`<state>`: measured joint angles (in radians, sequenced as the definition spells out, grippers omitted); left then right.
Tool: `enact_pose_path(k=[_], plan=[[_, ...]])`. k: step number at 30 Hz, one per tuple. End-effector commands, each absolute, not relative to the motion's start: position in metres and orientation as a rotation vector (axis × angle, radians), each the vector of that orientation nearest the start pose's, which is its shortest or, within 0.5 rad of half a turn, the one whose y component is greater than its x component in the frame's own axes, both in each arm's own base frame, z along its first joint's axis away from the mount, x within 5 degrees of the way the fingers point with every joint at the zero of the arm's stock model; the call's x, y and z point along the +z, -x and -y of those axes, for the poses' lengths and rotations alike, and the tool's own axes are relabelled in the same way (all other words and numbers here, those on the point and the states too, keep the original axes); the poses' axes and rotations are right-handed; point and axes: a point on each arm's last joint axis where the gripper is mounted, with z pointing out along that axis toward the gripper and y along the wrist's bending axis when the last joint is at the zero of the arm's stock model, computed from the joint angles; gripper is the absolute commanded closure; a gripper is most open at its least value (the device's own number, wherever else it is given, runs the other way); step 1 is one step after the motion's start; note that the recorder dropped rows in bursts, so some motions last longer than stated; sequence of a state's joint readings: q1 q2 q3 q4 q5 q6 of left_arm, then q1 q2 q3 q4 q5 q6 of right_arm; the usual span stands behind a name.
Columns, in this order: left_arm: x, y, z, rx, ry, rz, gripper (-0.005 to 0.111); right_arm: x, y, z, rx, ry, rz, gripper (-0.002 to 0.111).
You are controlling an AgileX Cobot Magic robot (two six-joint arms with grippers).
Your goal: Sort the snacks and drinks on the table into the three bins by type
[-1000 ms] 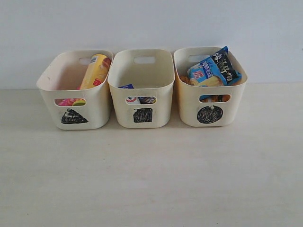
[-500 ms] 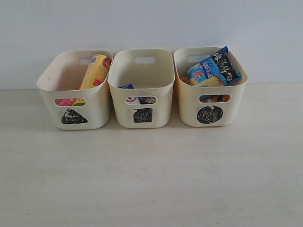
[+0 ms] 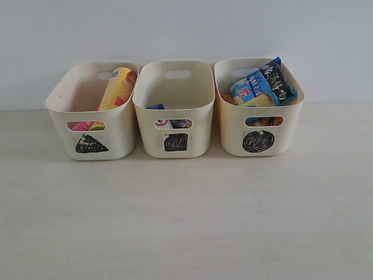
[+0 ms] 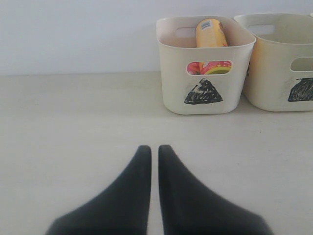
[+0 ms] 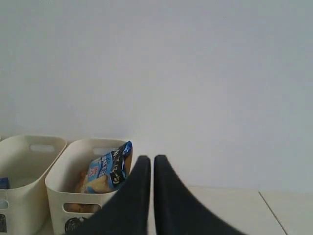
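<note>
**Ana:** Where have the snacks and drinks ended up?

**Ben:** All in the bins. The triangle bin (image 3: 119,137), on the left of the exterior view, holds a yellow tube (image 3: 118,87) that leans up into its back right corner. A pink tube (image 3: 80,125) lies low inside and shows through the front slot.

**Ana:** And the middle one?

**Ben:** The square bin (image 3: 198,137) holds the carton (image 3: 156,107), low at the front left. Only its blue top peeks over the rim, and a bit of its label shows in the slot.

**Ana:** The right one?

**Ben:** The circle bin (image 3: 233,131) holds the blue bag (image 3: 262,84), which pokes above the rim. Under it lies the orange bag (image 3: 226,98), mostly hidden.

**Ana:** How do the bins stand?

**Ben:** In a row at the back of the bench (image 3: 186,216), close side by side by the wall, marks facing front.

**Ana:** And the fingers?

**Ben:** The left fingers (image 4: 145,154) are narrow, with just a slit between them and nothing held. They sit over bare bench, well short of the triangle bin. The right fingers (image 5: 144,166) are likewise narrow and empty, with the circle bin in sight beyond them.
</note>
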<state>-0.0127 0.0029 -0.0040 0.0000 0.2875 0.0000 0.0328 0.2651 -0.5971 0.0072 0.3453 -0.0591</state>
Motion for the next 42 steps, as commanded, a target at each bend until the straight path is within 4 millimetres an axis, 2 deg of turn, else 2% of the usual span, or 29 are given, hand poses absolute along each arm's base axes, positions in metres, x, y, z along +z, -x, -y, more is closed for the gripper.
enact_pose_path(k=[1, 9, 18, 26, 42], plan=[[0.187, -0.055, 0.001, -0.001, -0.016, -1.768, 0.102, 0.362, -0.042, -0.001, -0.013, 0.057, -1.467, 0.108], [0.187, -0.055, 0.001, -0.001, -0.016, -1.768, 0.102, 0.347, -0.045, -0.002, -0.010, 0.061, -1.577, 0.108], [0.187, -0.055, 0.001, -0.001, -0.016, -1.768, 0.102, 0.311, -0.060, -0.001, -0.031, 0.075, -1.617, 0.108], [0.187, -0.055, 0.001, -0.001, -0.016, -1.768, 0.102, 0.282, -0.067, -0.002, 0.033, 0.008, -1.676, 0.108], [0.187, -0.055, 0.001, -0.001, -0.016, -1.768, 0.102, 0.219, -0.053, -0.001, 0.037, 0.004, -1.678, 0.108]])
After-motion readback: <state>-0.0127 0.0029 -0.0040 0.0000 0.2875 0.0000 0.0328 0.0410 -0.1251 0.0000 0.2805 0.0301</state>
